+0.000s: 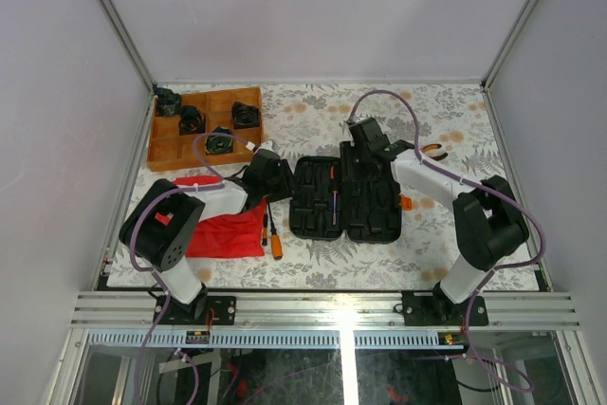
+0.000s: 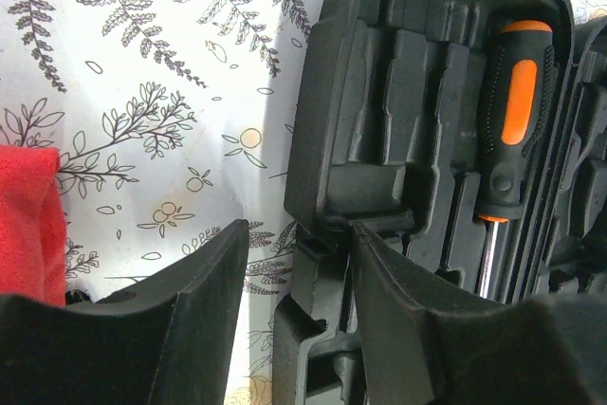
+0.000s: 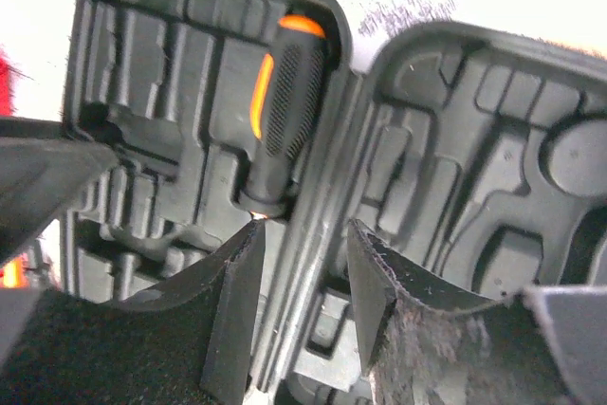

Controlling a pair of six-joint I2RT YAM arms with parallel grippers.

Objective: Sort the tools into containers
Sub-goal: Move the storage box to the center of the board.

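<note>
The black tool case (image 1: 372,198) lies open and flat mid-table, both moulded halves facing up. One orange-and-black screwdriver (image 1: 334,202) sits in a slot of the left half (image 2: 512,111) (image 3: 285,101). My left gripper (image 1: 277,177) (image 2: 302,227) is open at the case's left rim (image 2: 322,263): one finger is inside the case and the other over the tablecloth, clear of the wall. My right gripper (image 1: 361,136) (image 3: 305,227) is open at the far edge, its fingers either side of the hinge ridge (image 3: 313,263) without pinching it. Loose screwdrivers (image 1: 271,232) lie left of the case. Orange-handled pliers (image 1: 435,151) lie to its right.
A red cloth (image 1: 223,230) (image 2: 28,215) lies beside the loose screwdrivers under the left arm. A compartmented wooden tray (image 1: 166,151) with several black parts stands at the back left. Frame posts and grey walls close in the floral tablecloth (image 1: 313,116).
</note>
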